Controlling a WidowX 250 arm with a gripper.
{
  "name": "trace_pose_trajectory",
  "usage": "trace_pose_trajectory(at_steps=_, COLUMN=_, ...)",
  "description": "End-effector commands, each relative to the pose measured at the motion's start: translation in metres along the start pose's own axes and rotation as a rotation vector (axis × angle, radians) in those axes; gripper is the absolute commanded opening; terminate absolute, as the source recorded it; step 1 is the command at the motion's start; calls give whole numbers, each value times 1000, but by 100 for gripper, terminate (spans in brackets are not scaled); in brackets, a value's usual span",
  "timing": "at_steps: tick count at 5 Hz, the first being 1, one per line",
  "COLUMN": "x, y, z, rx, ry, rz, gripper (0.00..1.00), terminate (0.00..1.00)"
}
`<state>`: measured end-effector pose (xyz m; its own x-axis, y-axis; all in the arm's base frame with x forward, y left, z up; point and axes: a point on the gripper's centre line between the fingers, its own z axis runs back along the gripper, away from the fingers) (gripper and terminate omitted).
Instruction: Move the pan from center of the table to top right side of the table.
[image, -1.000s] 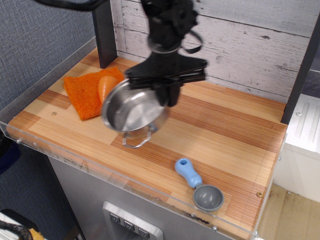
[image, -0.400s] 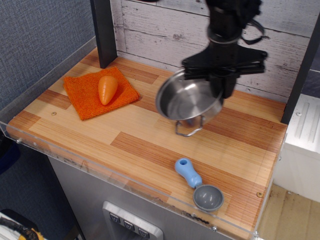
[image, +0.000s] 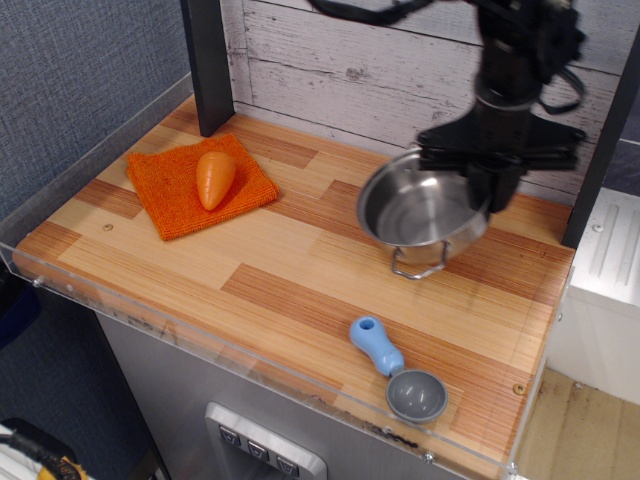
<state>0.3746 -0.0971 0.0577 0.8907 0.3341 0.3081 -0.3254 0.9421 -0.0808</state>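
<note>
The pan (image: 420, 212) is a round shiny steel pot with a wire loop handle hanging at its near side. It hangs tilted a little above the striped wooden table (image: 300, 270), over the right part towards the back. My black gripper (image: 497, 178) comes down from above and is shut on the pan's far right rim. The arm hides the pan's far handle.
An orange cloth (image: 200, 185) with an orange carrot (image: 214, 178) on it lies at the back left. A blue-handled grey scoop (image: 398, 372) lies near the front right edge. A dark post (image: 208, 62) stands at the back left, another post (image: 605, 140) at the right.
My gripper has carried the pan from beside the orange cloth at the middle of the table to the right and towards the back. The carrot, earlier partly hidden, now shows whole.
</note>
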Motion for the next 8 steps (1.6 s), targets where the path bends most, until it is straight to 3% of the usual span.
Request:
trace_pose_trajectory(at_steps=1, x=-12, y=-13, z=-1, rx=16, ry=-10, rz=-96, gripper=0, terminate=0)
trace_pose_trajectory(at_steps=2, x=-23, y=-7, z=-11, rx=54, ry=15, rz=-117, gripper=0, terminate=0)
trace_pose_trajectory(at_steps=3, x=-26, y=-4, z=-17, rx=50, ry=35, rz=-138, gripper=0, terminate=0)
trace_pose_trajectory(at_steps=4, x=-29, y=-3, z=-19, rx=100, ry=74, rz=-125, gripper=100, terminate=0)
trace_pose_trajectory(at_steps=7, x=-32, y=-1, z=-16, rx=84, ry=81, rz=-93, gripper=100, terminate=0)
trace_pose_trajectory(at_steps=8, x=-20, y=4, z=20, rx=-39, ry=68, rz=-92, gripper=100, terminate=0)
